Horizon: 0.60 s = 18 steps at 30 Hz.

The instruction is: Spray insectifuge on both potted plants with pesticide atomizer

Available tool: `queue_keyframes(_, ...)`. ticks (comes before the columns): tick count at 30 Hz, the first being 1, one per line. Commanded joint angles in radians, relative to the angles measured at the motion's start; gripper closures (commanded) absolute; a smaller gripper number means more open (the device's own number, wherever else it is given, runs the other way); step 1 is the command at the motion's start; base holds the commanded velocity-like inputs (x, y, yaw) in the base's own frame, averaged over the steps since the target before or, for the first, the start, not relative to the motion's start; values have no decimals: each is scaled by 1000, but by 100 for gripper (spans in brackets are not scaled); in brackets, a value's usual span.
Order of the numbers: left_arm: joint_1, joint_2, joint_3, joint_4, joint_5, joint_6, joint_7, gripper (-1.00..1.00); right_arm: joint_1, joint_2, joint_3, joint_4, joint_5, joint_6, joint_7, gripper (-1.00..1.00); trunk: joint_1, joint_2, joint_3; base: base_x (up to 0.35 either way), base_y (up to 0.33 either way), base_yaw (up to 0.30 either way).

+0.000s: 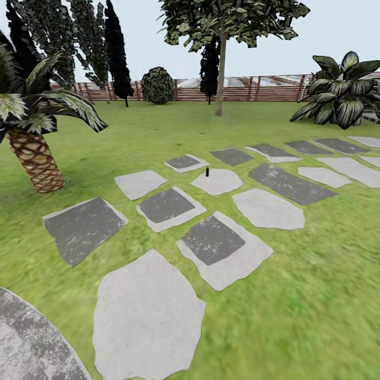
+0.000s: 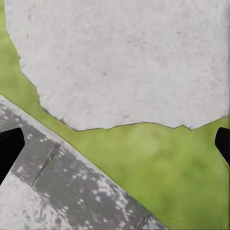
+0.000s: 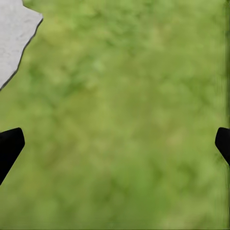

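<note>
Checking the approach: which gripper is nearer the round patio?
Left. The left gripper hangs over the patio edge; the right gripper hangs over grass beside a slab corner.

Open lawn [image 1: 158,132] ahead; palm [image 1: 31,153] blocks far left.

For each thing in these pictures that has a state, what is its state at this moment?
pesticide atomizer: standing upright on the edge of a pale stepping slab, not held.
left claw: open, empty, above the lawn, a pale slab and the patio edge.
right claw: open, empty, above the lawn.
palm: upright in the lawn.
fence: standing along the lawn's far side.
</note>
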<state>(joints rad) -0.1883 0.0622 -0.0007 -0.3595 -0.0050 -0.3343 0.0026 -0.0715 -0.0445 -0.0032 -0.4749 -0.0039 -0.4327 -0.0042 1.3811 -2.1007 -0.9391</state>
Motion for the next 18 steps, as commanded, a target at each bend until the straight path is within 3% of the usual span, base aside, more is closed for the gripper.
queue_keyframes(1,0,0,0,1,0,-3,0,-100,-1,0,0,1,-1,-3,0,-100,0,0,-1,289,-195,0)
queue_keyframes(18,0,1,2,1,0,-4,0,-100,-1,0,0,-1,1,-4,0,-100,0,0,-1,289,-193,0)
